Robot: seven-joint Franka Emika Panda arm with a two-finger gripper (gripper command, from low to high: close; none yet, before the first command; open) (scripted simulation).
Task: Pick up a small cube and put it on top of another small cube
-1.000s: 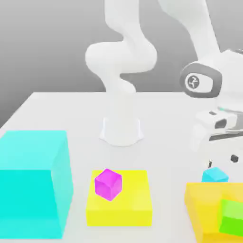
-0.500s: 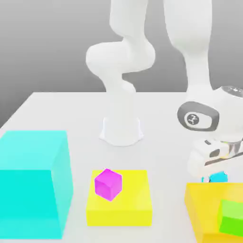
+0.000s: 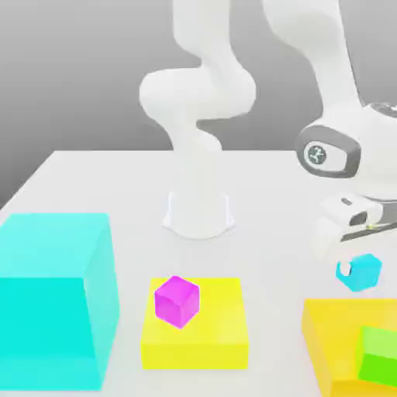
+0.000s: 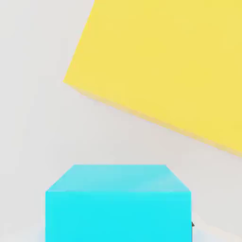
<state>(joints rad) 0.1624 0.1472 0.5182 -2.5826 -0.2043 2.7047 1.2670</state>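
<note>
The white two-finger gripper (image 3: 358, 267) is clamped on the tiny plain cyan cube (image 3: 361, 272), held just above the table behind the orange block (image 3: 333, 341), whose far side is cut off by the frame edge.

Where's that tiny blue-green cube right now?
The small cyan cube is on the exterior view's right, held in the gripper just above the table, behind the orange-yellow block carrying the green cube.
</note>
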